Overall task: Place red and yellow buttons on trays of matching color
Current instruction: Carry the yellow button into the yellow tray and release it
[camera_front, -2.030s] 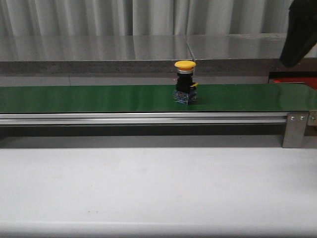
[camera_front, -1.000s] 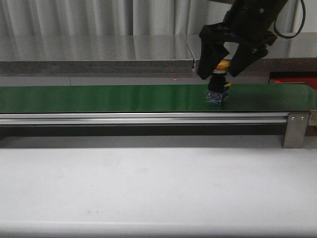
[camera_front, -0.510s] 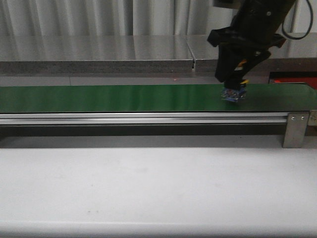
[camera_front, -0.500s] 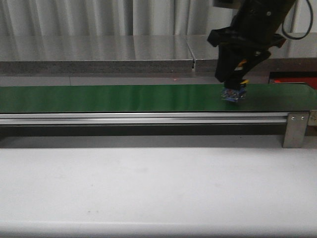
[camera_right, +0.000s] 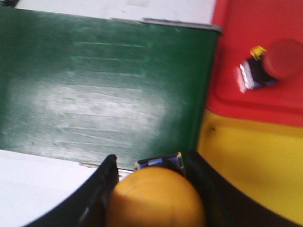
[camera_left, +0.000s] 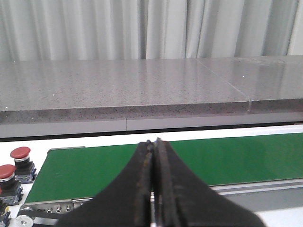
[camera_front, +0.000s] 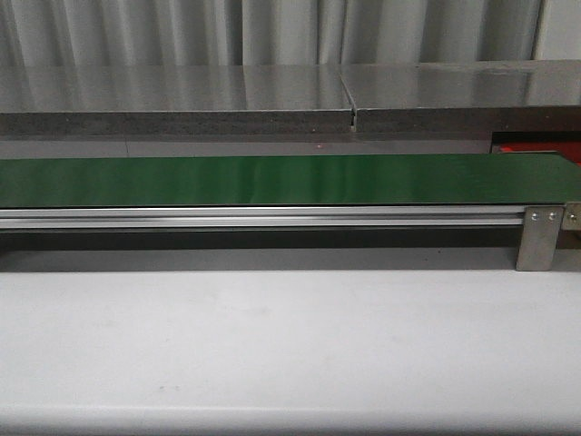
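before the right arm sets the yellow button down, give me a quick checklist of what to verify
1. Round yellow-capped button between the right gripper fingers: ok.
2. Flat yellow tray within view beside the gripper: ok.
3. Button already above the yellow tray: not ok, it hangs over the green belt edge.
4. Flat red tray holds only a red-capped button: ok.
5. Left gripper shut, holding nothing: ok.
6. Whole yellow tray free: cannot tell, only partly visible.
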`<action>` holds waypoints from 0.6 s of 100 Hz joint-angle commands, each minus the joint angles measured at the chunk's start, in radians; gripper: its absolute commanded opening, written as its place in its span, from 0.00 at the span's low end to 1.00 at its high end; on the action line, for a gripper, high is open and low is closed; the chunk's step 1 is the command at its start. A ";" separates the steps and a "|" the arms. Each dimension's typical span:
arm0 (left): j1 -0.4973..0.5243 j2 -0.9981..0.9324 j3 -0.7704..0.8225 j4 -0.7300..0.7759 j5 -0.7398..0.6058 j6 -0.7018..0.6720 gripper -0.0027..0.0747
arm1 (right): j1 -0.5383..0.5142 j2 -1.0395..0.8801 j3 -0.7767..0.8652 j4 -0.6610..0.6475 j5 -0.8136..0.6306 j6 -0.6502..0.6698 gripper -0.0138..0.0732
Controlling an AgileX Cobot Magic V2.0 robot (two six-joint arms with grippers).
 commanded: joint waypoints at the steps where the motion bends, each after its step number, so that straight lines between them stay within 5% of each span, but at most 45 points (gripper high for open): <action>1: -0.006 0.009 -0.024 -0.013 -0.081 -0.002 0.01 | -0.073 -0.067 0.051 0.041 -0.081 0.001 0.37; 27: -0.006 0.009 -0.024 -0.013 -0.081 -0.002 0.01 | -0.189 -0.057 0.269 0.074 -0.316 0.001 0.37; 60: -0.006 0.009 -0.024 -0.013 -0.081 -0.002 0.01 | -0.187 0.046 0.302 0.102 -0.442 -0.002 0.37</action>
